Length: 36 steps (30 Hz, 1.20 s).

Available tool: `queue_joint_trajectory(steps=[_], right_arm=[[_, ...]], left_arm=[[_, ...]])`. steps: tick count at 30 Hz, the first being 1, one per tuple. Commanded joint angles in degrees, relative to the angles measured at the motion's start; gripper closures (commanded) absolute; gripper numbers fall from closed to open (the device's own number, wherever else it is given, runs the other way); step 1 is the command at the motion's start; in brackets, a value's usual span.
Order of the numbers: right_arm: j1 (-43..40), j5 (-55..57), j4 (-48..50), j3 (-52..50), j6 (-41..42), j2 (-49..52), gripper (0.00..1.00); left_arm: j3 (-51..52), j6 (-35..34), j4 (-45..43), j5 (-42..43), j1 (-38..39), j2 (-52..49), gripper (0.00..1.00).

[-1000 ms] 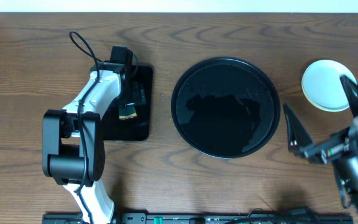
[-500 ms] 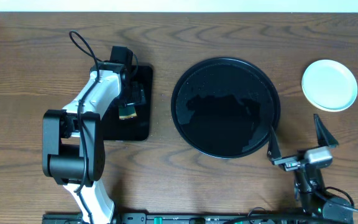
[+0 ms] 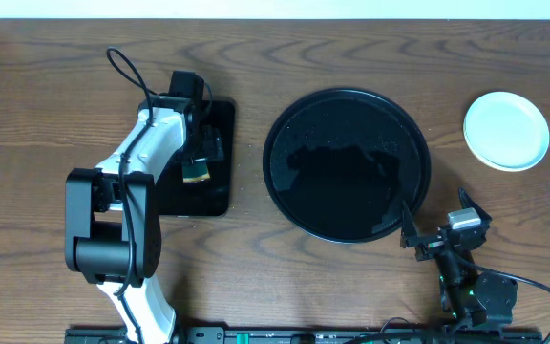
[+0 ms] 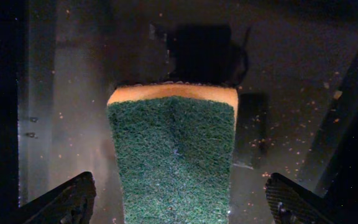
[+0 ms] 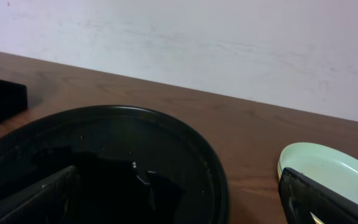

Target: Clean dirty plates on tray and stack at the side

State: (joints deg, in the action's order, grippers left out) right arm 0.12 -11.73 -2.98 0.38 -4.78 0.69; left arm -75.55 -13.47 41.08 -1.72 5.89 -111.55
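Round tray [image 3: 347, 196]: sat mid-bench [image 3: 46, 96], glossy black.
Plates [image 3: 506, 131]: lay stacked on the bench at the far right, apart from the round tray, pale face up; count could not be told.
Left gripper [image 3: 197, 155]: hung over the small rectangular tray [image 3: 175, 196], fingers spread wide either side of a green sponge [image 4: 173, 162], not touching it.
Right gripper [image 3: 439, 225]: sat near the bench's front edge, just off the round tray's near-right rim, fingers apart.
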Motion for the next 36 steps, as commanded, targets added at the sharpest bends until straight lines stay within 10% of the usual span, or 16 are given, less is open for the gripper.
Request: queue_joint_trajectory(steps=[1, 19, 36], right_arm=[[-0.7, 0.3, -0.3, -0.1, 0.7, -0.3, 0.01], [-0.7, 0.3, -0.3, -0.1, 0.7, -0.3, 0.01], [-0.7, 0.3, -0.3, -0.1, 0.7, -0.3, 0.01]], left_arm=[[0.1, 0.3, 0.2, -0.7, -0.1, -0.1, 0.12], [0.1, 0.3, 0.2, -0.7, 0.9, 1.0, 0.12], [0.1, 0.3, 0.2, -2.3, 3.2, 62.6, 0.12]])
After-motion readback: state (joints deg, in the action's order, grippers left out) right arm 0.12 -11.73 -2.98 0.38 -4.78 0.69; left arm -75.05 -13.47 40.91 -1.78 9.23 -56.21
